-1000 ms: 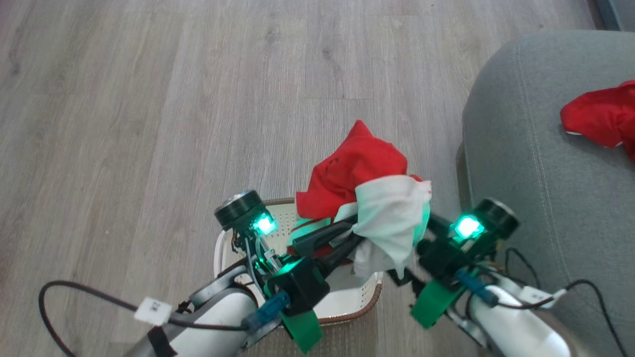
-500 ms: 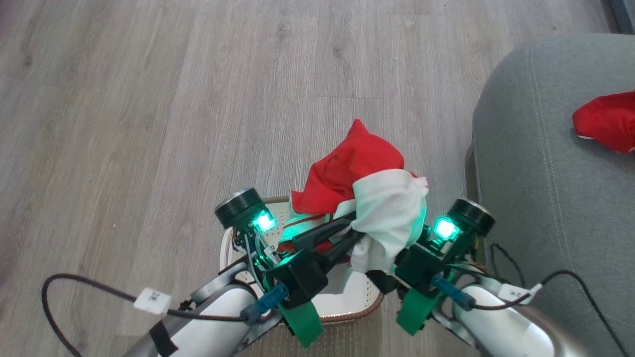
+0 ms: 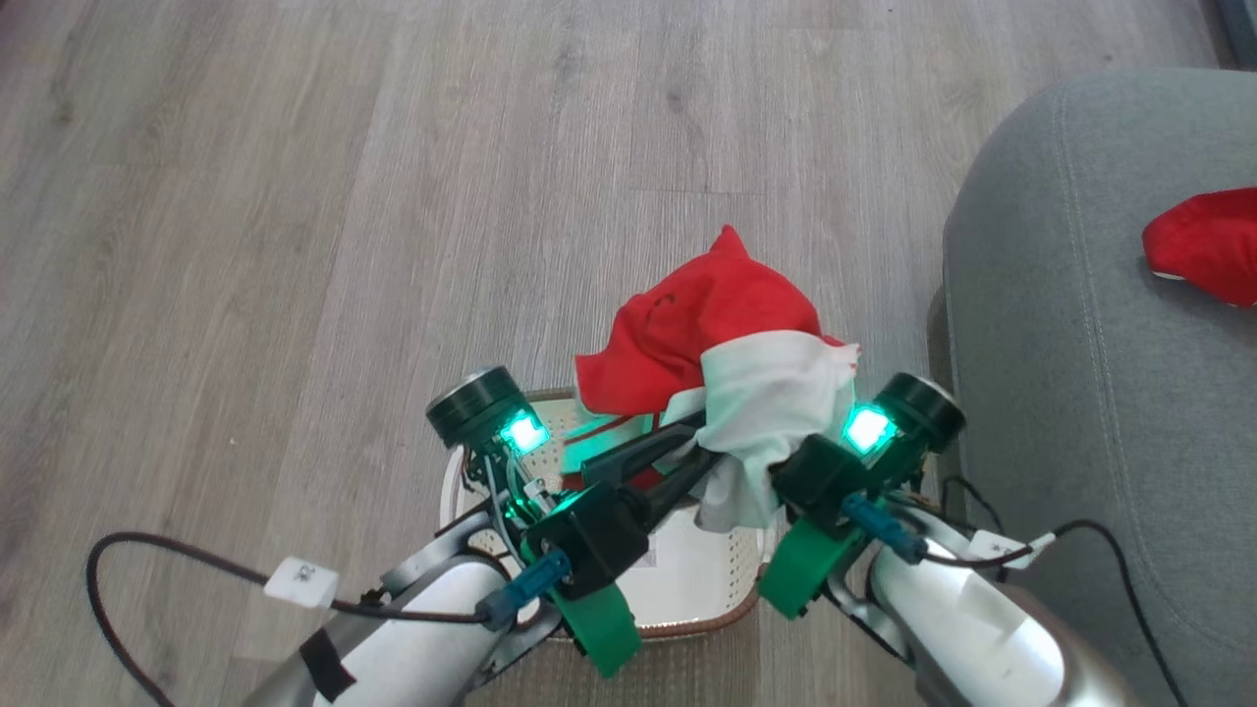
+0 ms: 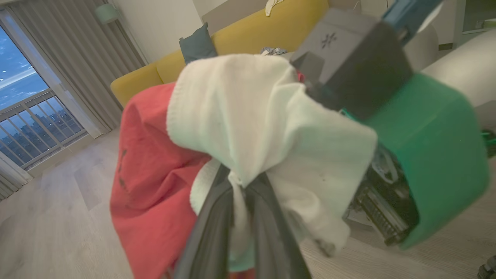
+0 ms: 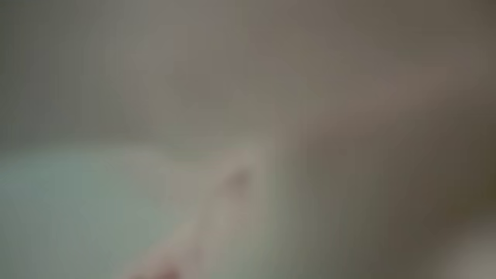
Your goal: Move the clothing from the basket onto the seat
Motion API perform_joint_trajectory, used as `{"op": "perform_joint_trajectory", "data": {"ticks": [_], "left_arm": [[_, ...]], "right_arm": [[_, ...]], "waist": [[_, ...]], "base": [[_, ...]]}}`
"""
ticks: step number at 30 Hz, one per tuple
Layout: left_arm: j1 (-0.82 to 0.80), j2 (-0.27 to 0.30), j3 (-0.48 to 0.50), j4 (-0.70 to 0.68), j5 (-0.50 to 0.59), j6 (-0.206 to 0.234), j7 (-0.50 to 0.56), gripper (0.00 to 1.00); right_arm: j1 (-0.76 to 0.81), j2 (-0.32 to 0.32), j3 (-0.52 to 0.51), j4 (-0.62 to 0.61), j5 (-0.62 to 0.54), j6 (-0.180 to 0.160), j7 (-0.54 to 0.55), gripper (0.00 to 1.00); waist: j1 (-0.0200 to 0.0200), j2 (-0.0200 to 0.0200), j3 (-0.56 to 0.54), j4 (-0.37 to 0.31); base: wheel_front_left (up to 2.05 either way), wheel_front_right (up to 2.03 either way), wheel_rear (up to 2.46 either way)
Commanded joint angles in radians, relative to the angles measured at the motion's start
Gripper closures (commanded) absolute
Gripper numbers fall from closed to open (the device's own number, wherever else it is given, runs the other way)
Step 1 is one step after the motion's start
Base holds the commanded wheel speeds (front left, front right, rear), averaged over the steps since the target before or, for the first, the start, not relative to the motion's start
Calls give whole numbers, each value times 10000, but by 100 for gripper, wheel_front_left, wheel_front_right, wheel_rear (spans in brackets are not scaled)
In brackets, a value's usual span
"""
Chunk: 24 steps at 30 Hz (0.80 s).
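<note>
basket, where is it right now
Head view, bottom centre: the basket sits on the wood floor just left of the grey seat, beneath the red and white garment.

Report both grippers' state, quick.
Left gripper: shut on the red and white soft fabric garment.
Right gripper: shut, fingers buried in that garment's white part; a grip cannot be told.

Two pale arms reach in from the near side, left forearm (image 3: 412,658) and right forearm (image 3: 972,638), green lights at both wrists. There's the left gripper (image 3: 699,444) angling up to the right, long dark fingers (image 4: 211,232) pinched on the clothing (image 3: 727,324). The right gripper (image 3: 800,473) points left, closed, fingertips buried in white cloth.
</note>
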Motion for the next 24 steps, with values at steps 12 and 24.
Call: {"op": "perform_joint_trajectory", "data": {"ticks": [12, 24], "left_arm": [[-119, -65, 806, -13, -118, -9, -51, 100], [274, -304, 1100, 121, 22, -9, -51, 0]], "right_arm": [[326, 554, -1121, -417, 389, -2, -65, 100], [619, 751, -2035, -1381, -87, -2, -65, 100]], "waist": [[0, 0, -162, -45], [0, 0, -233, -36]], "base": [[0, 0, 0], [0, 0, 0]]}}
